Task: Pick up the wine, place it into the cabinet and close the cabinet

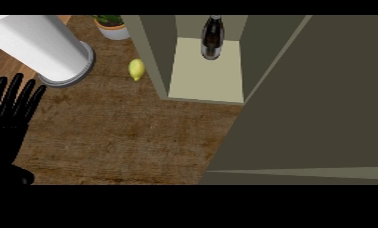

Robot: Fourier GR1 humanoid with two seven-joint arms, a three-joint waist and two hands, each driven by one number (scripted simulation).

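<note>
The dark wine bottle stands upright inside the cabinet, on its pale shelf toward the back. The cabinet's grey-green door is swung open and fills the right side of the head view. My left hand rests at the left edge, fingers straight and pointing up, holding nothing, far from the bottle. My right hand does not show anywhere; the open door covers the area where it might be.
A tall white cylinder on a grey round base stands at the upper left. A yellow lemon lies on the brown counter beside the cabinet's left wall. A potted plant sits behind it.
</note>
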